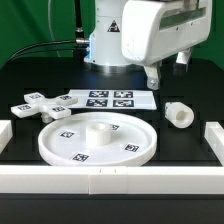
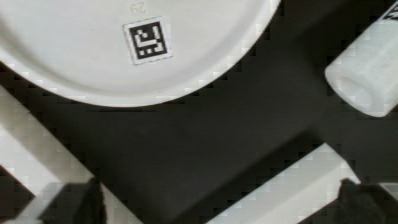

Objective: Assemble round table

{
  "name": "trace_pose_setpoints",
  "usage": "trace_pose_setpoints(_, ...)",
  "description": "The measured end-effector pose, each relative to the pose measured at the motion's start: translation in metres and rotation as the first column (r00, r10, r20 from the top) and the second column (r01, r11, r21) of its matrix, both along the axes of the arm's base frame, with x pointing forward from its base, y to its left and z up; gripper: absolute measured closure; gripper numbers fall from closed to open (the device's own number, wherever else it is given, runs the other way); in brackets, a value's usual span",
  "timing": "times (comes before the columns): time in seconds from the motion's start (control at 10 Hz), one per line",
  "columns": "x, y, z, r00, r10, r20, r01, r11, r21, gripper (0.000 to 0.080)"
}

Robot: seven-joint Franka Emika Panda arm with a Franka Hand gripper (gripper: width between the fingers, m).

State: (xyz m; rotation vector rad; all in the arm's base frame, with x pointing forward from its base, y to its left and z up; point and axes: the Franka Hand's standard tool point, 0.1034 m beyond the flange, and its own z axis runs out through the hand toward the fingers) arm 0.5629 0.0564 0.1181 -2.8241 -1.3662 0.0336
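The round tabletop disc [image 1: 60, 142] lies flat at the front centre, its raised hub [image 1: 100, 125] pointing up. The short cylindrical leg [image 1: 178, 115] lies on its side to the exterior view's right of the disc. The cross-shaped foot [image 1: 40, 103] lies at the exterior view's left. My gripper [image 1: 160, 72] hangs well above the table, in front of the leg, open and empty. In the wrist view the disc [image 2: 89, 50] with one tag and part of the leg [image 2: 370, 75] show. The gripper [image 2: 217, 205] has its dark fingertips [image 2: 71, 205] wide apart with nothing between them.
The marker board [image 1: 105, 98] lies behind the disc. White border rails run along the front [image 1: 110, 180], the exterior view's left [image 1: 5, 135] and right [image 1: 214, 136]. A rail crosses the wrist view [image 2: 267, 185]. The robot base [image 1: 105, 45] stands at the back.
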Motion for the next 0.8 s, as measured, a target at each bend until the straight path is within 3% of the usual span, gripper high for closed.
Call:
trace_pose_setpoints(0.5, 0.0, -0.002, -0.002, 1.0, 0.008, -0.001, -0.008, 1.0, 0.0, 0.015)
trace_pose_setpoints(0.6, -0.002, -0.025, -0.019, 0.993, 0.113, 0.023, -0.113, 0.994, 0.0, 0.015)
trace_pose_setpoints(0.8, -0.007, -0.067, -0.046, 0.989, 0.148, 0.02, -0.148, 0.989, -0.003, 0.015)
